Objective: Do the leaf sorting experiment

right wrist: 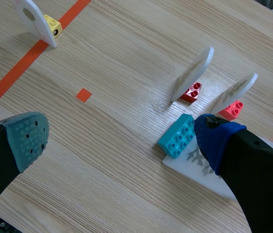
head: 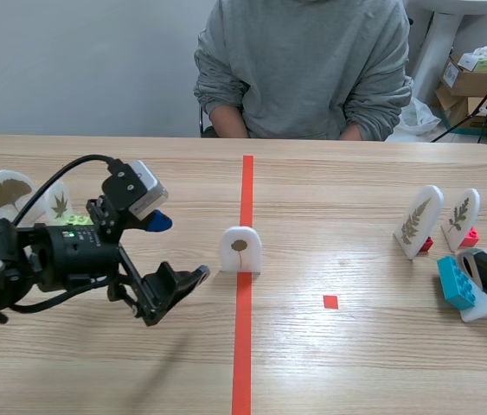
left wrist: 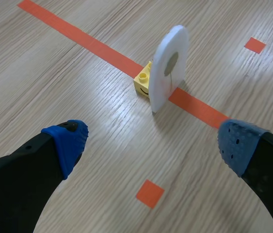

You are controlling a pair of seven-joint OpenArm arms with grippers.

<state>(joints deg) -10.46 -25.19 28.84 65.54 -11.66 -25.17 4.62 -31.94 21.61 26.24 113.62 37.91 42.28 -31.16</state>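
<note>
Centre card: A white arched leaf card point(head: 241, 249) is pictured standing upright at mid-table on the red tape line point(head: 243, 354). A small round brown leaf is shown on its face.
Seen only from the wrists: A yellow brick point(left wrist: 143, 83) is revealed as the card's foot, touching its far side. In the scene view it is hidden behind the card.
Left gripper: The left gripper point(head: 180, 247) is held above the table, left of the card and nearer the robot. Its blue-padded fingers point(left wrist: 71, 141) are spread wide around bare wood, and the card is framed ahead of the gap.
Right gripper: The right gripper point(right wrist: 121, 138) is cut off at the table's right edge in the scene view. In its own wrist view the fingers are seen well apart, gripping nothing.
Flat card: A flat card point(right wrist: 199, 167) with a leaf print is laid at the near right, with a teal brick point(right wrist: 177, 136) touching its left end. It is partly covered by one right finger; contact cannot be told.
Right pair: Two upright cards point(head: 418, 220) point(head: 461, 216) are stood on red bricks point(right wrist: 192, 92) point(right wrist: 232, 109) just beyond the teal brick.
Left pair: A ginkgo card point(head: 3, 192) and a lobed-leaf card point(head: 58, 204) are seen at the left edge, behind the left arm. They are shown in neither wrist view.
Open room: A wide stretch of the table point(head: 355, 372) is left between the tape line and the right pair, marked by a small red square point(head: 330, 302).
Far edge: A person point(head: 304, 69) in a grey sweatshirt is seated across the table.
</note>
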